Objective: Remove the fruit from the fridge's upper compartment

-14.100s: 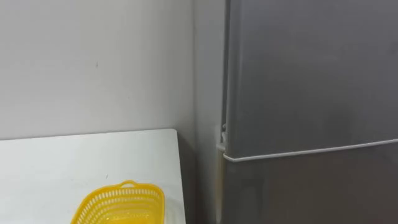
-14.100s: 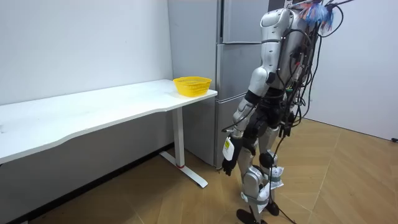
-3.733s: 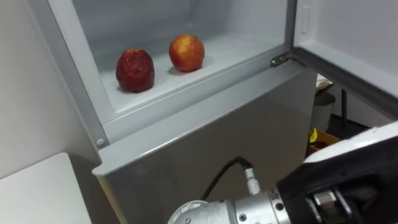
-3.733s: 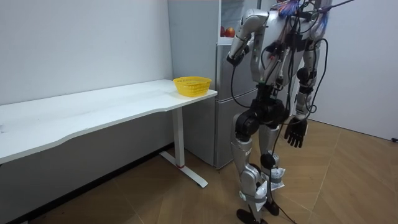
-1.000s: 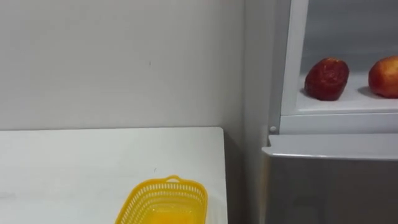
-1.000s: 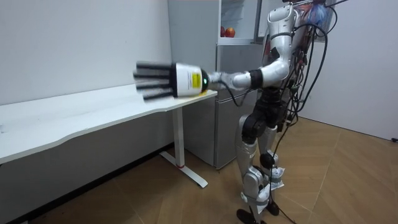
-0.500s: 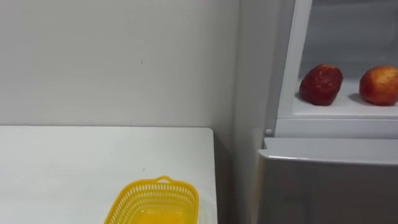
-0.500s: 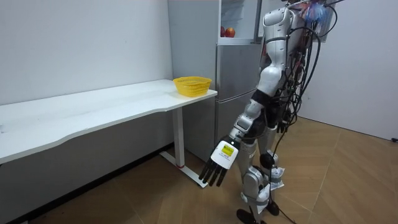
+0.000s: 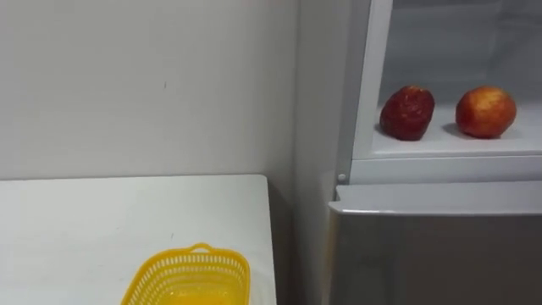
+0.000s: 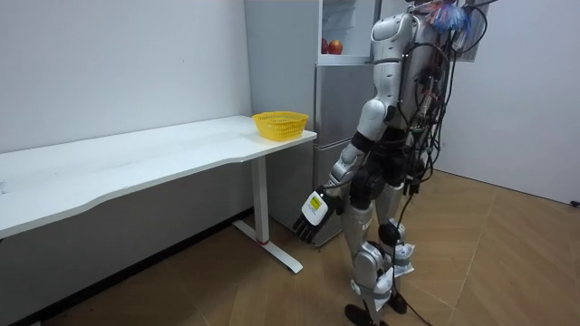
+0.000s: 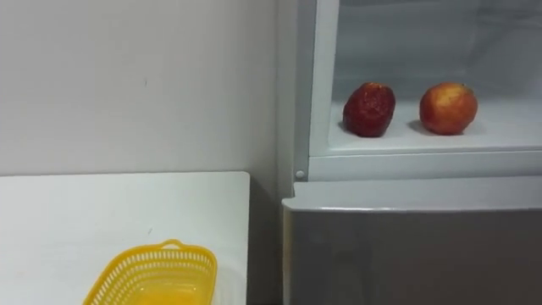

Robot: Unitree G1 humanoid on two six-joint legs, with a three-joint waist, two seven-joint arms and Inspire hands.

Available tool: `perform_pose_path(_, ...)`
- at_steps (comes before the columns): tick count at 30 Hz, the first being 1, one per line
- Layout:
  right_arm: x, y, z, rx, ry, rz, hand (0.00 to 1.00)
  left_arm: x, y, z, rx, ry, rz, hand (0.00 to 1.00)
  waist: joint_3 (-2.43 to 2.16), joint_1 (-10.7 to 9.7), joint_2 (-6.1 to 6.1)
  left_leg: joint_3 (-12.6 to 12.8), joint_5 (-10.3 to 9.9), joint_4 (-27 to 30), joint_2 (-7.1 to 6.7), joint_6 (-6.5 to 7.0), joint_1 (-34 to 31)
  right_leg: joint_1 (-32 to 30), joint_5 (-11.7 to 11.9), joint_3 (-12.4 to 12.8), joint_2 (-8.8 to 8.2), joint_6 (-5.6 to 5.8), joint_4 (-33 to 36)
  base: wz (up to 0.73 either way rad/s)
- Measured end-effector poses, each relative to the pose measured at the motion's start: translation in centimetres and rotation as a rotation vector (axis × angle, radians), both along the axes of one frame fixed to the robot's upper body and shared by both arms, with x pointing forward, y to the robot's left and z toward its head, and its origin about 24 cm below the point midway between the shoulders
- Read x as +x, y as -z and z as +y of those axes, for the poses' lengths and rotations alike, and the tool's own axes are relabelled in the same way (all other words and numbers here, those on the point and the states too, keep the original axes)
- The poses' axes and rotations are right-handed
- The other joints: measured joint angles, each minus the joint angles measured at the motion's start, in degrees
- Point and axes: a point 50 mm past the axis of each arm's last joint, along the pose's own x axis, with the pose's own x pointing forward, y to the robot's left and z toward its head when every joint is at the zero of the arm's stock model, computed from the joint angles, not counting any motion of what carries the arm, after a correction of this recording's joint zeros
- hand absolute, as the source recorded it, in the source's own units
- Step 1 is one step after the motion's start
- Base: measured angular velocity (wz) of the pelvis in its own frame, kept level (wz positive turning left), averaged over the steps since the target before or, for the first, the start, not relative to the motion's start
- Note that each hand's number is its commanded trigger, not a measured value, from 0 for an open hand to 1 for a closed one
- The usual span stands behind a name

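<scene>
Your dark red fruit (image 9: 407,112) and red-yellow apple (image 9: 485,111) sit side by side on the open upper fridge shelf (image 9: 457,146), upper right. Your left hand (image 10: 312,215) hangs low, fingers loosely straight and empty.

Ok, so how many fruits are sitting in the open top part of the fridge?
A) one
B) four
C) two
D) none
C: a dark red fruit and a red-yellow fruit sit side by side on the upper fridge shelf.

Upper fridge shelf (image 9: 449,146) with dark red fruit (image 9: 407,112) beside an apple (image 9: 485,111); yellow basket (image 9: 188,264) on white table (image 9: 85,229)
</scene>
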Motion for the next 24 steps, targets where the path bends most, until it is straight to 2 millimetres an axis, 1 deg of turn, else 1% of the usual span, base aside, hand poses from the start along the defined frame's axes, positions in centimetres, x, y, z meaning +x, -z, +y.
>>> perform_pose_path(3,-0.3,0.2,0.7,0.012,-0.002,0.022,0.00,0.0,0.0,0.1,-0.008,0.004,0.012,0.00,0.01,-0.4,-0.16,0.0,0.0,-0.1,0.00,0.01,-0.1,0.0,0.0,0.4,0.04,0.01,0.0,-0.08)
perform_pose_path(6,-0.3,0.3,1.0,0.018,0.008,0.026,0.00,-0.2,0.0,0.4,-0.017,0.011,0.038,0.00,0.00,-1.4,-0.19,0.1,0.0,-0.1,-0.14,0.02,-0.2,-0.1,0.0,0.5,-0.11,0.10,0.0,-0.01)
perform_pose_path(9,-0.2,0.3,1.0,0.018,0.010,0.023,0.00,-0.3,0.0,0.5,-0.014,0.040,0.058,0.00,0.03,-1.4,-0.26,0.2,0.0,-0.1,-0.17,0.02,-0.2,-0.2,-0.1,0.6,-0.15,0.17,0.0,-0.01)
perform_pose_path(12,0.0,0.3,1.0,0.016,0.017,0.022,0.00,-0.6,0.1,0.4,-0.021,0.050,0.084,0.00,0.04,-1.3,-0.20,1.1,0.0,-0.1,-0.13,0.02,0.1,-0.4,-0.1,1.1,-0.13,0.21,0.0,-0.07)
perform_pose_path(16,0.4,0.2,1.0,0.020,0.047,-0.007,0.00,-1.6,0.3,0.3,-0.021,0.098,0.145,0.00,0.03,-1.3,-0.04,1.7,0.0,-0.2,-0.05,0.01,0.4,-0.5,-0.1,1.9,0.03,0.21,0.0,-0.08)
perform_pose_path(17,0.9,0.2,0.9,0.018,0.052,-0.028,0.00,-2.0,0.3,0.3,-0.021,0.110,0.165,0.00,0.02,-1.4,0.02,1.7,0.0,-0.2,-0.03,0.02,0.4,-0.4,-0.1,2.4,0.12,0.21,0.1,-0.10)
perform_pose_path(21,1.9,0.0,0.7,-0.011,0.090,-0.091,0.00,-2.5,0.4,0.2,-0.031,0.165,0.207,0.00,0.07,-1.4,0.10,2.1,0.0,-0.1,0.01,0.02,0.4,-0.6,-0.1,2.7,0.11,0.21,0.9,-0.03)
perform_pose_path(23,3.2,-0.3,0.4,-0.025,0.149,-0.175,0.00,-2.8,0.5,-0.1,-0.035,0.236,0.248,0.00,0.18,-1.6,0.18,2.2,0.0,0.4,0.01,0.01,0.2,-0.8,-0.1,2.7,0.03,0.21,0.8,0.00)
perform_pose_path(24,3.5,-0.4,0.3,-0.026,0.171,-0.200,0.00,-2.8,0.5,-0.1,-0.037,0.245,0.254,0.00,0.20,-1.7,0.20,2.2,0.0,0.4,0.01,0.01,0.2,-0.9,-0.1,2.7,0.03,0.22,0.8,0.00)
